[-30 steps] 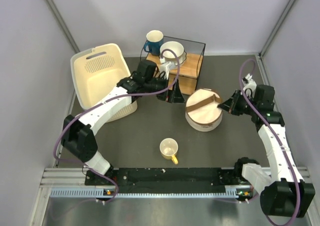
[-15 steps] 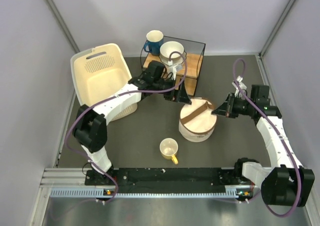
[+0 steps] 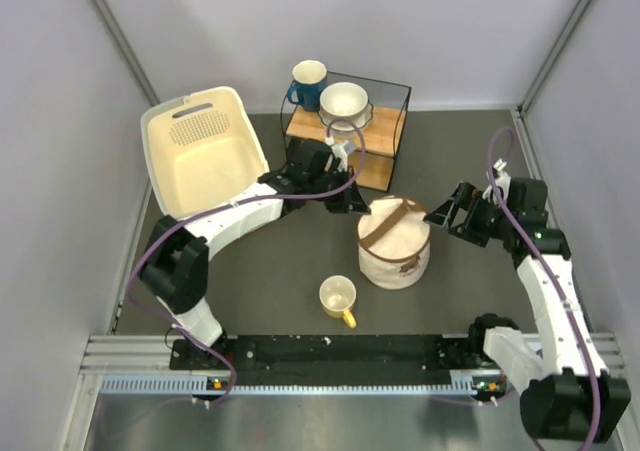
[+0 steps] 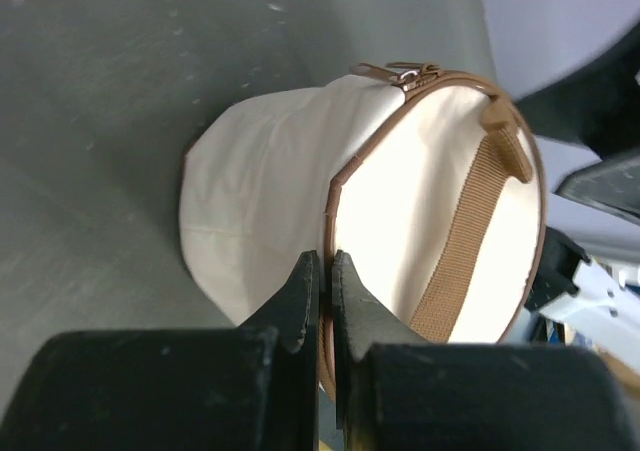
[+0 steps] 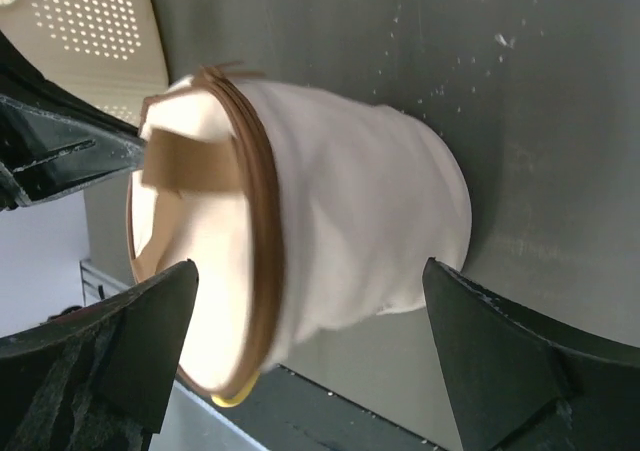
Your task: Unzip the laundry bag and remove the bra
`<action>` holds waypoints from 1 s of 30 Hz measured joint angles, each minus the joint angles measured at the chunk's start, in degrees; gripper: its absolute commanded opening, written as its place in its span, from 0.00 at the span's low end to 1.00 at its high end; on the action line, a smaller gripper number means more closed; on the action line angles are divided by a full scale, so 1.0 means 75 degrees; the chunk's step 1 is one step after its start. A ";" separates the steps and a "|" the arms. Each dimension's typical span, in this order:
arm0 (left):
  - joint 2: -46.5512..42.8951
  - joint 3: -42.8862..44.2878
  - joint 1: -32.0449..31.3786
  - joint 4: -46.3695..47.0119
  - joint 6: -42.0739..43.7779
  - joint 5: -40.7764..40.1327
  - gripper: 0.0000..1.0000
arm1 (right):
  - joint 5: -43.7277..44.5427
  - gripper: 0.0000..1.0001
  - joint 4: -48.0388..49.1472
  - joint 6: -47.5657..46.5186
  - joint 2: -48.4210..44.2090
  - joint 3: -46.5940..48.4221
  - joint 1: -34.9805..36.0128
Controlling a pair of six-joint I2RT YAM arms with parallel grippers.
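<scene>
Laundry bag [image 3: 395,256] | cream fabric cylinder, brown strap | left fingers [image 4: 298,296] pinch trim

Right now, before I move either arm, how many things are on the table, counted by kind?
Mugs: 2 (blue mug, yellow-handled mug)
Bowl: 1
Laundry bag: 1
Plastic basket: 1
Wire-framed wooden stand: 1
Total: 6

Mug [image 3: 337,297] before laundry bag [image 3: 394,239]; crate [image 3: 380,136] close behind.

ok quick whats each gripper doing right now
left gripper: shut, pinching the brown rim trim of the laundry bag
right gripper: open, jaws wide, holding nothing
</scene>
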 measured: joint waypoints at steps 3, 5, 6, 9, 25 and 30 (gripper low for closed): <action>-0.0845 -0.0886 0.0000 0.0146 -0.0571 -0.0851 0.00 | 0.0338 0.92 -0.0015 0.0641 -0.1215 -0.0551 0.0000; -0.1463 -0.1489 -0.0020 0.0192 -0.0965 -0.1463 0.00 | 0.0385 0.91 0.0012 0.1067 -0.1804 -0.0889 0.0006; -0.1714 -0.1714 -0.0050 0.0201 -0.1122 -0.1708 0.00 | 0.0382 0.91 0.0044 0.1268 -0.2031 -0.1043 0.0017; -0.2200 -0.2057 -0.0189 0.0105 -0.1504 -0.2363 0.06 | 0.0321 0.91 0.0256 0.1827 -0.2334 -0.1478 0.0143; -0.3089 -0.2098 -0.0408 -0.1329 -0.0734 -0.3144 0.98 | -0.0481 0.00 0.2702 0.2194 0.0219 -0.1591 0.1737; -0.3742 -0.2078 0.1247 -0.1253 0.0157 -0.2104 0.96 | -0.1754 0.00 0.2296 0.0638 0.1585 -0.0169 0.1734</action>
